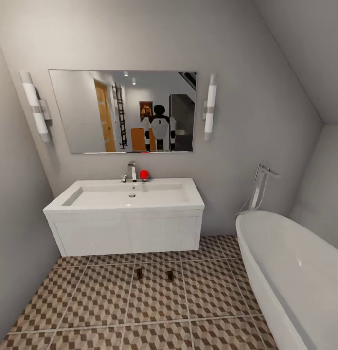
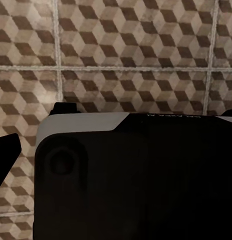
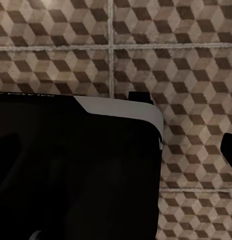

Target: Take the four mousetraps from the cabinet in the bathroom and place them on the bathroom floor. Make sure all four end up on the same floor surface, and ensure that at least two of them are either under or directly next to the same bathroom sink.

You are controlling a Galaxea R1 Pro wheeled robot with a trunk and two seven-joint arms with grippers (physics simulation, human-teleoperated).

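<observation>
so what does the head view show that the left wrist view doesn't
The head view takes in the room: the white sink with its tap, the mirror above it reflecting the robot, the bathtub on the right, and two mousetraps lying on the floor in front of the sink. The left wrist view instead shows a dark part of the robot's body up close, looking straight down. Both share the cube-patterned floor tiles with pale grout lines.

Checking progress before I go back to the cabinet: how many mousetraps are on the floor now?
2. One mousetrap and a second mousetrap lie side by side on the tiles just in front of the sink. Others may be out of view.
</observation>
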